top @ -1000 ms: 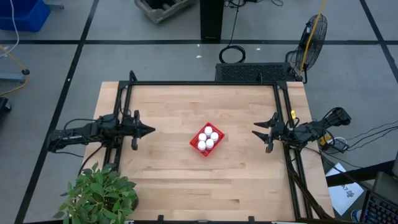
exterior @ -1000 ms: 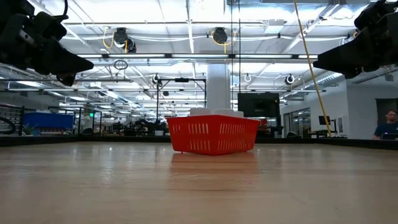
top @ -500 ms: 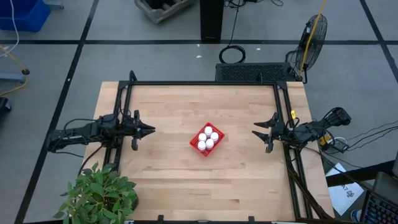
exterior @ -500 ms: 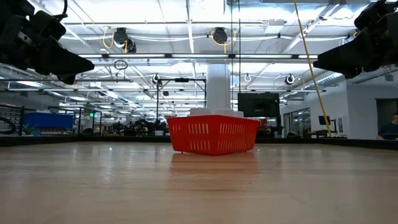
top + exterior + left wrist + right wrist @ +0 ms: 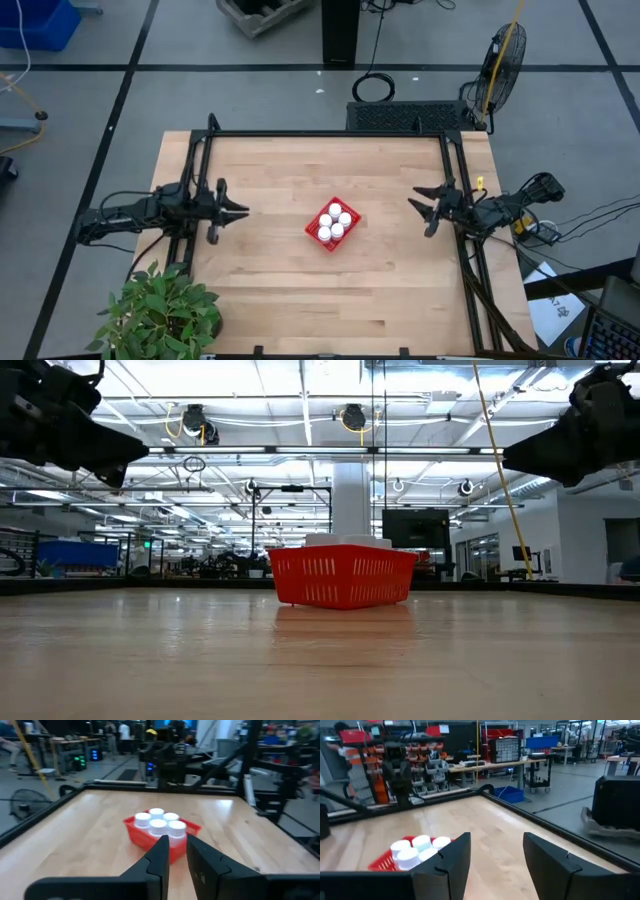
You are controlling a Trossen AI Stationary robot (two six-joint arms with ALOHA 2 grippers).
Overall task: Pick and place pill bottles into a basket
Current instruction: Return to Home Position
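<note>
The red basket point(image 5: 313, 232) stands in the middle of the wooden table. Several white pill bottles point(image 5: 334, 222) stand upright inside it, their caps just above the rim point(image 5: 345, 541). My left gripper point(image 5: 243, 210) hangs above the table to the basket's left, pointing at it. It is empty, with only a narrow gap between its fingers point(image 5: 177, 840). My right gripper point(image 5: 414, 205) hangs to the basket's right, pointing past its far side, open and empty point(image 5: 495, 840). The basket shows in both wrist views point(image 5: 135, 832) point(image 5: 382, 862).
A black frame point(image 5: 330, 135) runs along the table's far, left and right edges. A potted plant point(image 5: 160, 315) stands at the near left corner. Bare wood lies on all sides of the basket. A fan point(image 5: 500, 55) stands beyond the far right corner.
Both grippers have risen a little above the table, and their tips stand slightly higher in the low view. The right gripper has also shifted a little toward the far edge. The basket and bottles have stayed where they were.
</note>
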